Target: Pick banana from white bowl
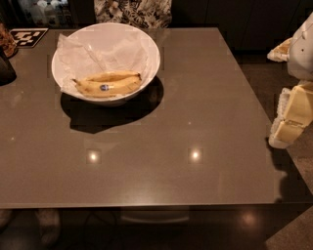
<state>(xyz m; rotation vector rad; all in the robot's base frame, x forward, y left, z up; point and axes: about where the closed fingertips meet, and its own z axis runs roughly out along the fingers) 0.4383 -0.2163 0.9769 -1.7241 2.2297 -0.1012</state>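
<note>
The banana (107, 84) is yellow with brown freckles and a small dark blue sticker. It lies on its side in the near part of the white bowl (151, 53), which stands at the far left of the grey table (195, 107). A crinkled white paper sheet (105, 51) lines the bowl behind the banana. My gripper (287, 119) hangs beyond the table's right edge, cream and white, far to the right of the bowl and holding nothing that I can see.
A black-and-white marker tag (28, 35) lies at the far left corner. A dark rounded object (5, 68) sits at the left edge. A patterned fabric (132, 10) shows behind the table's far edge. The table's front edge runs low across the view.
</note>
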